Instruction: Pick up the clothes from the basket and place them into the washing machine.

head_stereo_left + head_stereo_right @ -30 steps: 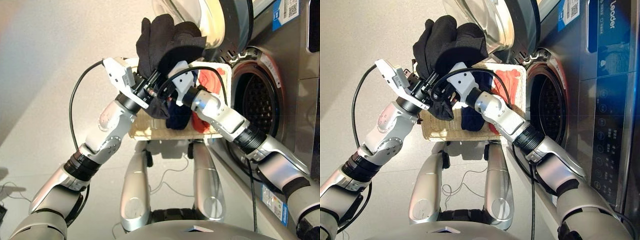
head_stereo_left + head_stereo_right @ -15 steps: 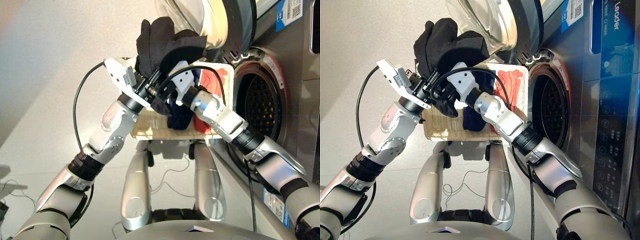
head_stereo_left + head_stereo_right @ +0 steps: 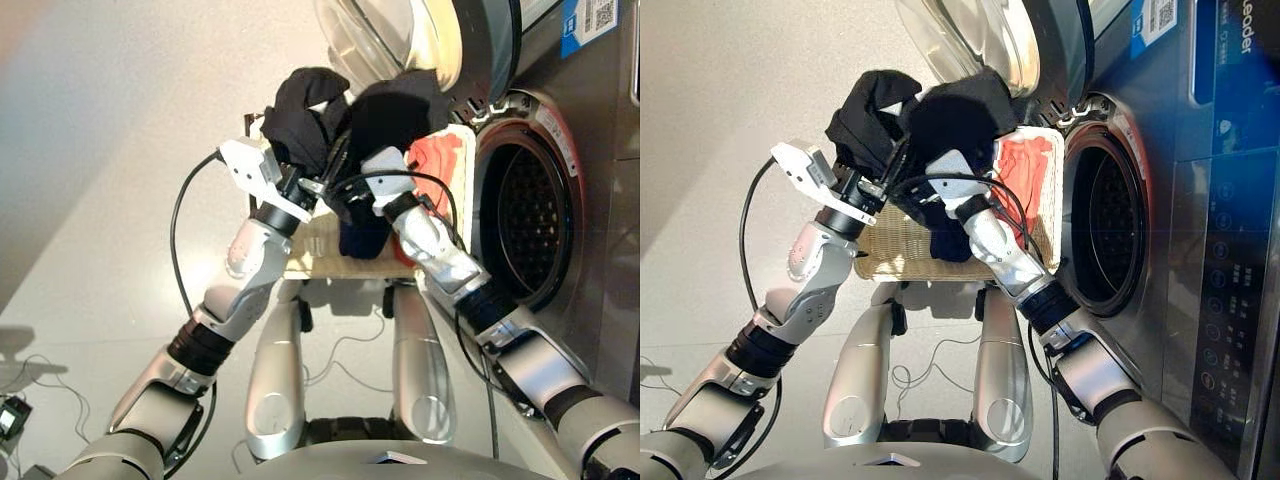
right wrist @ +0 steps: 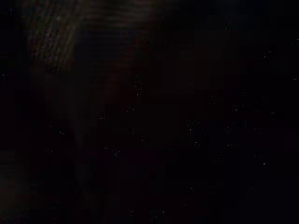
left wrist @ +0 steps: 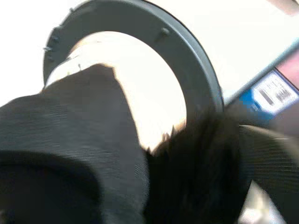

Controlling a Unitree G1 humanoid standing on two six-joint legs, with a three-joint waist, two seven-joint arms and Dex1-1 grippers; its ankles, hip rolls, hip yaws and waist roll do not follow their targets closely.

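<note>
Bunching between both hands (image 3: pixel 330 185), black garment (image 3: pixel 395 110) stretches washer-ward (grips hidden).

— What do we have by the fingers?
— The black garment (image 3: pixel 385 110), bunched in two lumps, raised above the basket (image 3: pixel 895 250) at both arms' fingertips. We cannot see how the fingers sit in it.
— And below them?
— The navy garment (image 3: pixel 362 238) and the coral-red garment (image 3: pixel 1025 165) lie in the cream basket. The washing machine (image 3: pixel 600 200) stands beside, door (image 3: pixel 420 35) open, steel drum (image 3: pixel 527 215) showing.
</note>
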